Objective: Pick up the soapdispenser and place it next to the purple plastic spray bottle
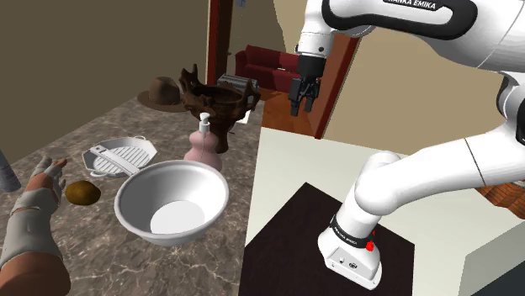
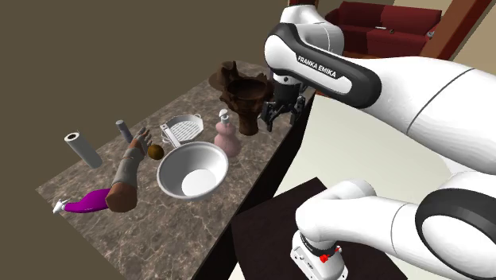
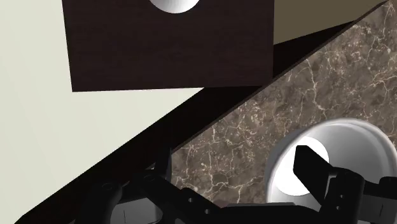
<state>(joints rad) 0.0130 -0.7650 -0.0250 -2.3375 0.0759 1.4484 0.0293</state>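
— Pincer (image 1: 303, 104)?
— Wide open, gripping nothing. Hangs in the air, pointing down, just to the right of the carved brown vessel (image 1: 215, 103) in the second exterior view, near the counter (image 1: 109, 261) edge. In the wrist view, black fingers (image 3: 313, 170) set well apart, with marbled counter and its dark edge between them.

— And the soap dispenser (image 1: 202, 145)?
— Pink, with a white pump on top. Stands upright on the counter, just in front of the carved brown vessel and just beside the rim of the big white bowl (image 1: 126, 202). Well apart from the pincer, untouched.

— Spray bottle (image 2: 86, 202)?
— Purple, lying on its side at the counter's near end in the second exterior view, pale nozzle pointing toward the corner. Right against the elbow end of a model forearm (image 2: 127, 171); touching or not, cannot tell. Well apart from the soap dispenser, with the bowl roughly between.

— Anything else worth noting?
— A white ridged pan (image 1: 120, 157) behind the bowl, a brown ball (image 1: 82, 192) just beside the model forearm's hand, a brown hat (image 1: 160, 91) at the far end. Also a pale roll (image 2: 83, 149) and a grey cylinder (image 2: 125, 131), both upright along the far side in the second exterior view. Off the counter: the stand (image 1: 294, 219) with its dark top, and a red sofa (image 1: 267, 63) past the doorway.
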